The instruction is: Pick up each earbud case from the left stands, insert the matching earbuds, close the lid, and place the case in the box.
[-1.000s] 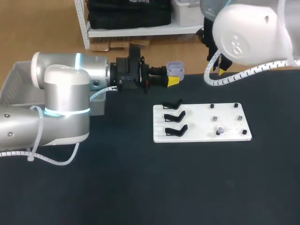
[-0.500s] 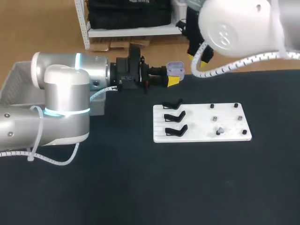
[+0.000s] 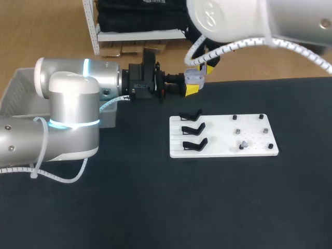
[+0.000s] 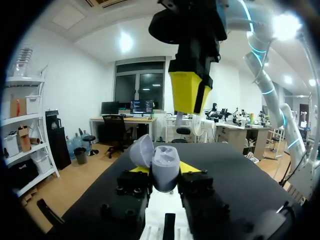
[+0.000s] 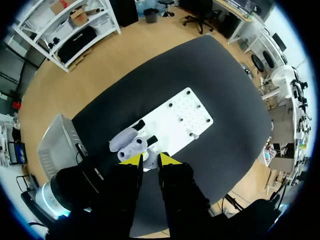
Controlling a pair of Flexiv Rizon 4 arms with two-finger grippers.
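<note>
Left gripper [image 3: 191, 89] is clamped on the earbud case [image 3: 194, 78], one fingertip against each side, lid hinged open. The case is held at the table's far edge, above the surface, probably as a steady target for loading. Right gripper [image 3: 207, 66] hangs just above the open case, not yet lined up for an insertion. It is closed and carrying an earbud. White board [image 3: 223, 136] sits mid-table, box [image 3: 21, 88] at the left edge

Left gripper [image 4: 164, 170] horizontal, clamped; right gripper [image 5: 150, 160] pointing down just above it.
</note>
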